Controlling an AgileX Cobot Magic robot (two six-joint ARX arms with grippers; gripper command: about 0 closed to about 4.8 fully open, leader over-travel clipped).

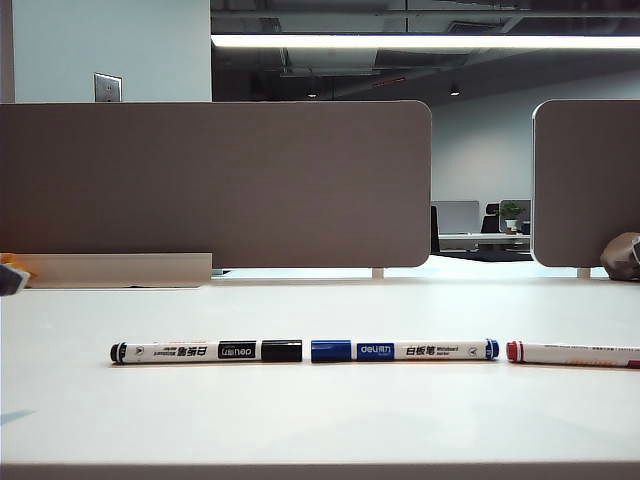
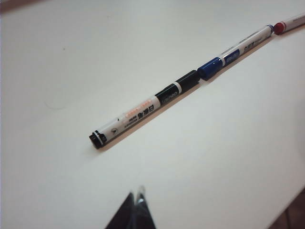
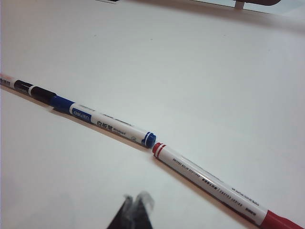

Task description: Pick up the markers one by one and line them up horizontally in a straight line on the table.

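Note:
Three markers lie end to end in one row on the white table [image 1: 320, 420]. The black-capped marker [image 1: 205, 351] is at the left, the blue-capped marker [image 1: 404, 350] in the middle, the red-capped marker [image 1: 572, 353] at the right, cut by the frame edge. My left gripper [image 2: 136, 193] hovers shut and empty a short way from the black-capped marker [image 2: 145, 109]; the blue-capped marker [image 2: 236, 48] and the red end [image 2: 286, 24] run on beyond it. My right gripper [image 3: 135, 198] hovers shut and empty, apart from the blue-capped marker [image 3: 102, 121] and the red-capped marker [image 3: 214, 187]. The tip of my left gripper shows at the left edge of the exterior view.
Two grey-brown partition panels [image 1: 215, 185] [image 1: 585, 180] stand along the table's far edge. A pale strip [image 1: 115, 270] lies at the foot of the left panel. A rounded dark object [image 1: 622, 257] sits at the far right.

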